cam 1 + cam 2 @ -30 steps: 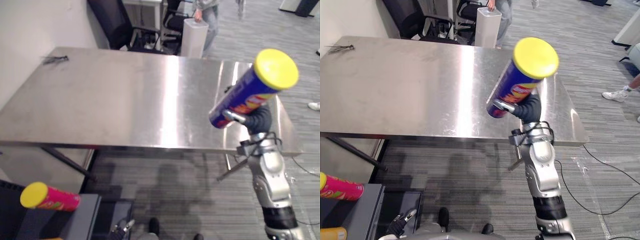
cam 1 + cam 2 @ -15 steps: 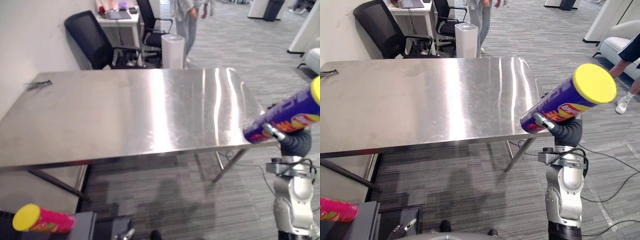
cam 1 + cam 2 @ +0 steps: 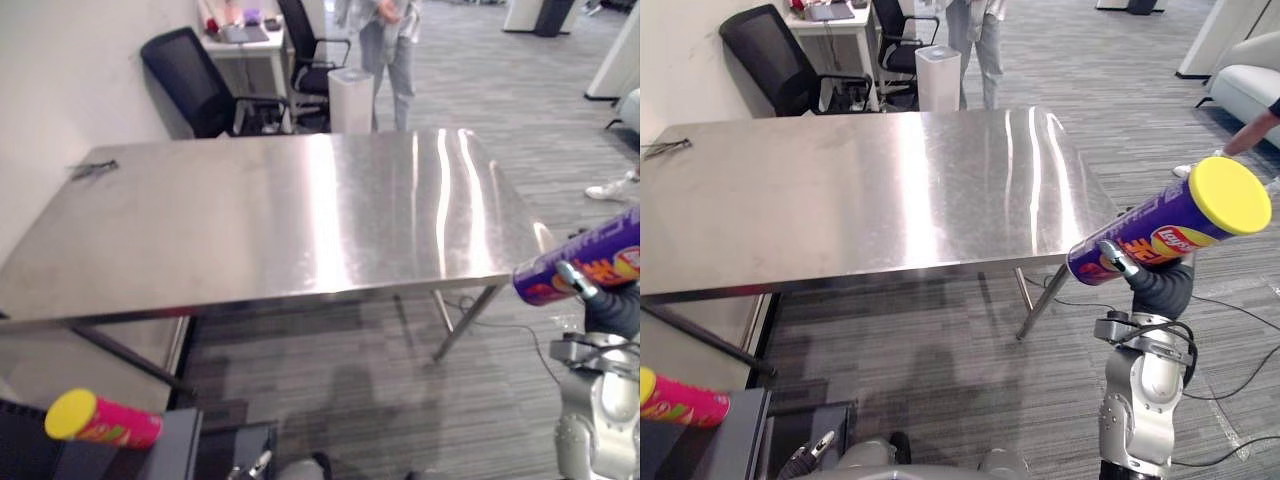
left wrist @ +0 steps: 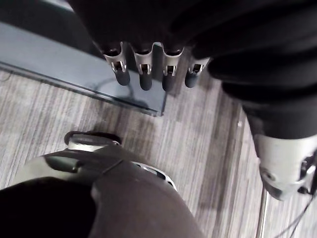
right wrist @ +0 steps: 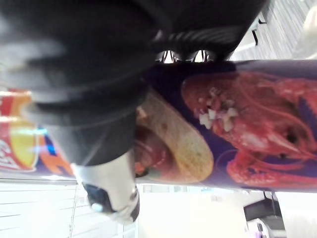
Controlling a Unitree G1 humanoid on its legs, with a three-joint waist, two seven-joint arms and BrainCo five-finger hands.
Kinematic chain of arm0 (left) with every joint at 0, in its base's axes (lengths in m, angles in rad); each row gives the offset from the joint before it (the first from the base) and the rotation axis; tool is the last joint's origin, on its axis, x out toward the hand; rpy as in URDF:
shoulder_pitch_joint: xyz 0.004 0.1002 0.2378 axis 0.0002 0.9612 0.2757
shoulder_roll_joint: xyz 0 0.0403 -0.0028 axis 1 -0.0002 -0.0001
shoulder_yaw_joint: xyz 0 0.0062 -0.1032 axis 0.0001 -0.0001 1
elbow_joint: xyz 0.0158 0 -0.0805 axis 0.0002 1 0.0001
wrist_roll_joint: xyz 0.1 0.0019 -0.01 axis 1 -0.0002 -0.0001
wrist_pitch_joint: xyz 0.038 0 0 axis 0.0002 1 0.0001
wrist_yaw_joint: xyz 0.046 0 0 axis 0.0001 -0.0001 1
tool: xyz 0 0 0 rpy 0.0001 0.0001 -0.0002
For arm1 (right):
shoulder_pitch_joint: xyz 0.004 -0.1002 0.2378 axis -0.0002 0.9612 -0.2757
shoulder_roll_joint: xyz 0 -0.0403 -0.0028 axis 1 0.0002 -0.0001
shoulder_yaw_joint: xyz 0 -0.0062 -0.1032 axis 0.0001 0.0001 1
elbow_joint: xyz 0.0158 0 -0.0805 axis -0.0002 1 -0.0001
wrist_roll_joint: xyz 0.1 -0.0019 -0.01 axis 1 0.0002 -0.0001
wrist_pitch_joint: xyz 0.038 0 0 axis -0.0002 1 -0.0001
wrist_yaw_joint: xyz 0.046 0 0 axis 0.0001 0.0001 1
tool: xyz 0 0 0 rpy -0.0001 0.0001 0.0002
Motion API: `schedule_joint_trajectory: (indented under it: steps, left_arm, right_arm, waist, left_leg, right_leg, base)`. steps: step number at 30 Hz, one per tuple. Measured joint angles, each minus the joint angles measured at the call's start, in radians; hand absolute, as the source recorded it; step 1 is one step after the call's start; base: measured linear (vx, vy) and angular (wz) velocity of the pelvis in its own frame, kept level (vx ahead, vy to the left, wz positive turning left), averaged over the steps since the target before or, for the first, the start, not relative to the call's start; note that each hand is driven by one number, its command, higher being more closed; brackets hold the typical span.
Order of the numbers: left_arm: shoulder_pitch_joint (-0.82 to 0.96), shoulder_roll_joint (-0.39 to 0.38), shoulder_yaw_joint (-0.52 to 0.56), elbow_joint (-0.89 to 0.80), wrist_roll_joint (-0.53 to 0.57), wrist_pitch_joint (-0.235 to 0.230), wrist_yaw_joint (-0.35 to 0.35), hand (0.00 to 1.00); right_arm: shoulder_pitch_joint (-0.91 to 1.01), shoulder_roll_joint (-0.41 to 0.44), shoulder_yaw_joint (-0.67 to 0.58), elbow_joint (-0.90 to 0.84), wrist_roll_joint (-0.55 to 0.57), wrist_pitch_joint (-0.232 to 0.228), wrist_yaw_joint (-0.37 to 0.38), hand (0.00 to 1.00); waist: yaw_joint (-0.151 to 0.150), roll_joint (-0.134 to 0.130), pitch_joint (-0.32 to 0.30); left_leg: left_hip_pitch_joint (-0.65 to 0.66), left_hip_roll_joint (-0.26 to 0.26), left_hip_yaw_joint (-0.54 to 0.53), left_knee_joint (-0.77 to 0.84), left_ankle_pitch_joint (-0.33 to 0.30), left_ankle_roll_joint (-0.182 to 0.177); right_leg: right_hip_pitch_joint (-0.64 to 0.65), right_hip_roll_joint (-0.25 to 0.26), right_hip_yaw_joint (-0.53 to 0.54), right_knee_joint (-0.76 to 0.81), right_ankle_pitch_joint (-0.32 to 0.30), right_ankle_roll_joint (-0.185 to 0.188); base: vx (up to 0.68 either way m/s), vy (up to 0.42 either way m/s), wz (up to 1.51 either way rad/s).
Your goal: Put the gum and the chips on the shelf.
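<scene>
A purple chips can [image 3: 1145,238] with a yellow lid [image 3: 1230,195] is tilted in the air past the steel table's front right corner. My right hand [image 3: 1160,285] is shut on its lower part. The right wrist view shows the can [image 5: 237,134] close up, with the fingers curled round it. A pink can [image 3: 105,420] with a yellow lid stands upright on a grey shelf top [image 3: 170,445] at the lower left. My left hand [image 4: 143,74] hangs open and holds nothing, above the floor beside a grey panel edge.
The long steel table [image 3: 300,210] spans the middle, with a small dark object [image 3: 93,170] at its far left. Behind it stand a black office chair [image 3: 195,85], a white bin [image 3: 350,100] and a person [image 3: 390,40]. A shoe [image 3: 605,190] shows at the right.
The whole picture has swung, so the camera moved. The purple can, over the table's right part a second ago, is now off its front right corner, still in my right hand.
</scene>
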Motion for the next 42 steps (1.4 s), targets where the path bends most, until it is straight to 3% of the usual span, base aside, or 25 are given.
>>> schedule_joint_trajectory:
  steps: [4, 6, 7, 9, 10, 12, 14, 16, 17, 19, 21, 23, 26, 30, 34, 36, 42]
  left_arm:
    - [0.001, -0.019, 0.001, -0.039, -0.032, 0.007, 0.000, 0.00]
    - [0.002, -0.023, -0.003, -0.054, -0.030, 0.006, 0.000, 0.00]
    - [-0.005, -0.022, -0.002, -0.058, -0.030, 0.005, -0.002, 0.00]
    - [-0.013, -0.019, -0.002, -0.055, -0.031, 0.007, -0.008, 0.00]
    - [-0.007, -0.021, -0.002, -0.055, -0.030, 0.008, -0.010, 0.00]
    - [-0.010, -0.020, -0.002, -0.041, -0.028, 0.008, -0.017, 0.00]
    - [-0.012, -0.022, -0.001, -0.026, -0.028, 0.008, -0.020, 0.00]
    - [-0.010, -0.031, 0.009, -0.016, -0.030, 0.009, -0.028, 0.00]
    - [-0.015, -0.032, 0.010, -0.016, -0.030, 0.008, -0.033, 0.00]
    - [-0.015, -0.027, 0.040, -0.012, -0.031, 0.009, -0.035, 0.00]
    - [-0.020, -0.023, 0.049, 0.015, -0.031, 0.009, -0.035, 0.00]
    - [-0.019, -0.027, 0.049, 0.022, -0.030, 0.011, -0.034, 0.00]
    - [0.001, -0.033, 0.057, 0.023, -0.030, 0.013, -0.034, 0.00]
    - [0.006, -0.026, 0.078, 0.009, -0.030, 0.012, -0.031, 0.00]
    - [0.006, -0.023, 0.087, -0.020, -0.030, 0.008, -0.025, 0.00]
    - [0.006, -0.027, 0.094, -0.020, -0.030, 0.008, -0.026, 0.00]
    - [0.014, -0.056, 0.117, -0.019, -0.029, 0.010, -0.029, 0.00]
  right_arm:
    - [-0.050, -0.001, 0.068, 0.004, 0.035, 0.000, 0.000, 1.00]
    - [-0.077, -0.002, 0.076, 0.004, 0.034, 0.000, -0.002, 1.00]
    - [-0.095, -0.004, 0.070, 0.005, 0.034, -0.002, -0.004, 1.00]
    - [-0.119, -0.009, 0.064, 0.014, 0.034, -0.003, -0.012, 1.00]
    - [-0.126, -0.019, 0.051, 0.014, 0.034, -0.004, -0.014, 1.00]
    - [-0.124, -0.022, 0.034, 0.013, 0.034, -0.006, -0.015, 1.00]
    - [-0.126, -0.027, 0.004, 0.012, 0.031, -0.010, -0.023, 1.00]
    - [-0.126, -0.035, -0.026, 0.015, 0.030, -0.011, -0.037, 1.00]
    - [-0.133, -0.036, -0.042, 0.027, 0.030, -0.011, -0.040, 1.00]
    - [-0.139, -0.033, -0.035, 0.051, 0.026, -0.003, -0.041, 1.00]
    - [-0.149, -0.018, -0.042, 0.051, 0.025, -0.003, -0.039, 1.00]
    - [-0.151, -0.019, -0.053, 0.052, 0.018, -0.003, -0.041, 1.00]
    - [-0.189, -0.015, -0.021, 0.092, -0.019, 0.004, -0.035, 1.00]
    - [-0.193, -0.010, -0.001, 0.116, -0.083, 0.005, -0.040, 1.00]
    - [-0.196, 0.023, -0.001, 0.132, -0.094, 0.006, -0.060, 1.00]
    - [-0.197, 0.023, -0.002, 0.132, -0.094, 0.006, -0.059, 1.00]
    - [-0.197, 0.024, 0.000, 0.132, -0.101, 0.010, -0.050, 1.00]
  waist:
    - [0.008, 0.017, 0.047]
    - [0.016, 0.030, 0.044]
    - [0.016, 0.029, 0.045]
    - [0.017, 0.023, 0.048]
    - [0.027, 0.026, 0.047]
    - [0.026, 0.028, 0.042]
    - [0.019, 0.039, 0.031]
    - [0.004, 0.072, 0.010]
    - [0.004, 0.092, 0.000]
    - [0.006, 0.082, -0.003]
    - [-0.001, 0.080, -0.007]
    - [0.001, 0.077, -0.008]
    - [0.011, 0.046, -0.006]
    - [0.023, 0.024, -0.003]
    - [0.043, 0.007, 0.010]
    - [0.057, 0.009, 0.010]
    - [0.060, 0.006, 0.023]
  left_leg:
    - [-0.039, -0.020, -0.110, -0.097, 0.110, -0.032]
    - [-0.050, -0.007, -0.116, -0.198, 0.132, -0.041]
    - [-0.058, 0.014, -0.052, -0.205, 0.120, -0.009]
    - [-0.102, 0.065, 0.059, -0.033, 0.099, 0.056]
    - [-0.087, 0.123, 0.166, 0.159, 0.062, 0.098]
    - [-0.038, 0.165, 0.245, 0.269, -0.001, 0.101]
    - [0.020, 0.193, 0.294, 0.301, -0.023, 0.086]
    - [0.065, 0.220, 0.308, 0.261, -0.017, 0.076]
    - [0.074, 0.198, 0.323, 0.179, -0.030, 0.063]
    - [0.070, 0.180, 0.370, 0.121, -0.031, 0.061]
    - [0.053, 0.166, 0.429, 0.067, -0.034, 0.056]
    - [0.056, 0.143, 0.444, 0.023, -0.038, 0.048]
    - [0.058, 0.103, 0.442, -0.008, -0.039, 0.048]
    - [0.062, 0.087, 0.441, 0.042, -0.065, 0.091]
    - [0.070, 0.080, 0.443, 0.036, -0.072, 0.095]
    - [0.077, 0.077, 0.434, -0.012, -0.085, 0.074]
    - [0.086, 0.041, 0.416, -0.096, -0.054, 0.064]
  right_leg:
    - [-0.026, -0.009, -0.119, 0.043, -0.019, -0.032]
    - [-0.028, -0.003, -0.197, 0.033, -0.015, -0.043]
    - [-0.009, -0.010, -0.276, -0.017, -0.003, -0.066]
    - [0.000, -0.031, -0.368, -0.008, -0.012, -0.088]
    - [0.019, -0.053, -0.456, 0.017, -0.026, -0.110]
    - [0.047, -0.079, -0.560, 0.016, -0.030, -0.116]
    - [0.059, -0.112, -0.657, 0.014, -0.034, -0.117]
    - [0.064, -0.131, -0.761, 0.024, -0.039, -0.111]
    - [0.069, -0.157, -0.810, 0.042, -0.045, -0.102]
    - [0.085, -0.173, -0.865, 0.036, -0.030, -0.093]
    - [0.128, -0.180, -0.957, 0.013, 0.021, -0.055]
    - [0.145, -0.181, -0.975, 0.004, 0.043, -0.036]
    - [0.157, -0.210, -0.975, 0.013, 0.074, -0.029]
    - [0.176, -0.247, -0.949, 0.040, 0.107, -0.034]
    - [0.170, -0.233, -0.899, 0.001, 0.128, -0.015]
    - [0.154, -0.213, -0.886, -0.014, 0.128, -0.015]
    - [0.139, -0.209, -0.867, -0.039, 0.130, -0.012]
  base:
    - [-0.12, -0.148, 0.89]
    - [-0.09, -0.156, 1.22]
    - [-0.12, -0.145, 1.49]
    - [-0.13, -0.155, 1.44]
    - [-0.09, -0.197, 1.42]
    - [-0.12, -0.149, 1.59]
    - [-0.11, -0.016, 1.64]
    - [-0.10, 0.082, 1.65]
    - [-0.13, 0.183, 1.55]
    - [-0.11, 0.203, 1.42]
    - [-0.05, 0.172, 1.50]
    - [0.00, 0.218, 1.27]
    - [0.01, 0.224, 0.58]
    - [0.00, 0.164, 0.10]
    - [-0.05, 0.079, -0.10]
    - [-0.08, 0.023, -0.11]
    - [-0.07, 0.033, 0.02]
